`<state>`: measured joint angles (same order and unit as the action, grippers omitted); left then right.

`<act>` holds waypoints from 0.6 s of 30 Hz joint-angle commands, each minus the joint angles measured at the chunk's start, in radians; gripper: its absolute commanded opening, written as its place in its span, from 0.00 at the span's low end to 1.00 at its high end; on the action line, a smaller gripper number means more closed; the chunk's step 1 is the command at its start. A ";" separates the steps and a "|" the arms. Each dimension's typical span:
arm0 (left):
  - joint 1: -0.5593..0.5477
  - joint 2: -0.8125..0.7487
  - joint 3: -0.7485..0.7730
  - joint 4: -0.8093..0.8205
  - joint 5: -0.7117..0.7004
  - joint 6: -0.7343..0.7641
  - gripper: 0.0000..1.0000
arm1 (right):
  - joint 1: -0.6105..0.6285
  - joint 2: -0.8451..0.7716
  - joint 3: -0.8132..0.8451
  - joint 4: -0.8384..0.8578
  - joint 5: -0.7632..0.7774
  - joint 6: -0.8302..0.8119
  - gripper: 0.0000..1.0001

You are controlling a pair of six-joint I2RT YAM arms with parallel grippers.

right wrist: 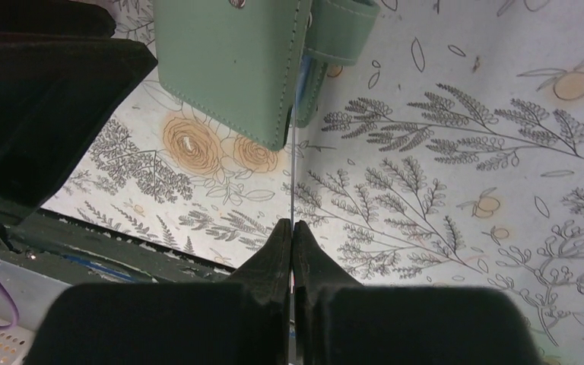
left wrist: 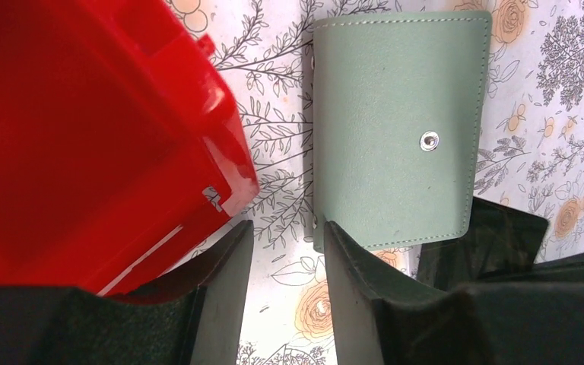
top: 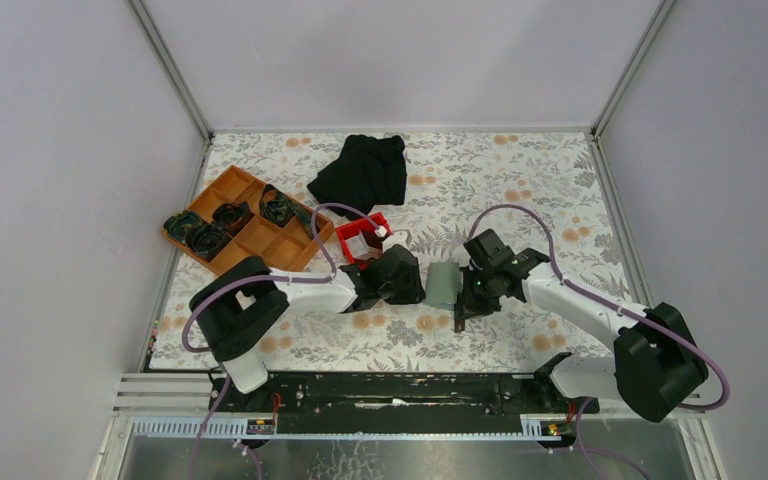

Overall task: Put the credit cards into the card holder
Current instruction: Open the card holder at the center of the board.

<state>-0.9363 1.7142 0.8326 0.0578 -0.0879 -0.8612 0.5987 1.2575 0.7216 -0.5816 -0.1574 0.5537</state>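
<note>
Card holder (left wrist: 395,129) by empty, parted left jaws; right wrist view alone: edge-on credit card (right wrist: 293,179) in clamped right jaws.

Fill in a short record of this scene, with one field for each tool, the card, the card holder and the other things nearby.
card holder: lying flat, snap side up
left tool: open, tips at the card holder's corner
right tool: shut on a credit card
credit card: edge-on, far end at the card holder's opening
red bin: beside the left tool
orange tray: at the far left
black cloth: at the back
</note>
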 commanded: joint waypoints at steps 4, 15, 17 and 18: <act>-0.006 0.039 0.027 -0.032 -0.025 0.033 0.47 | 0.018 0.086 0.055 0.049 0.013 -0.034 0.00; -0.006 0.066 0.051 -0.043 -0.029 0.030 0.47 | 0.018 0.105 0.129 -0.020 0.194 -0.046 0.00; -0.006 0.069 0.057 -0.044 -0.028 0.030 0.48 | 0.019 0.103 0.131 -0.023 0.217 -0.043 0.00; -0.006 0.071 0.060 -0.045 -0.028 0.030 0.48 | 0.018 0.102 0.132 -0.025 0.230 -0.043 0.00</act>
<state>-0.9363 1.7512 0.8764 0.0547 -0.0914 -0.8528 0.6086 1.3598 0.8108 -0.5766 -0.0204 0.5190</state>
